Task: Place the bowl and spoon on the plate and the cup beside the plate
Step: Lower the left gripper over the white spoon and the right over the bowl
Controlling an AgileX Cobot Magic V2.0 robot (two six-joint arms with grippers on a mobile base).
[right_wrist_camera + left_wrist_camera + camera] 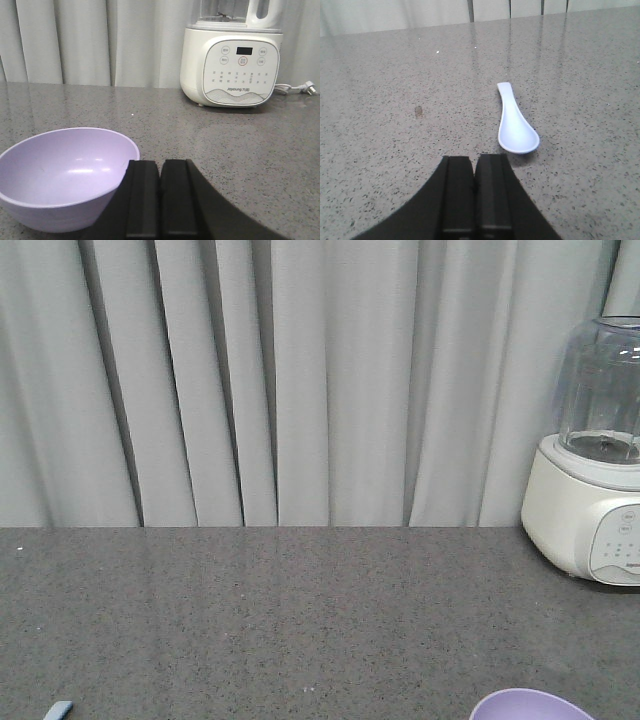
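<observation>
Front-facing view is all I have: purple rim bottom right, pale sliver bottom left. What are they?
Observer: The right wrist view shows that the rim is the bowl, upright and empty.
Operator: Right gripper on it?
Observer: The right gripper is shut with nothing between its fingers. It is close beside the bowl's rim, but I cannot tell whether it touches.
Operator: And the sliver?
Observer: Probably the spoon. The left wrist view shows it lying scoop-up on the counter, handle pointing away. The left gripper is shut, short of it.
</observation>
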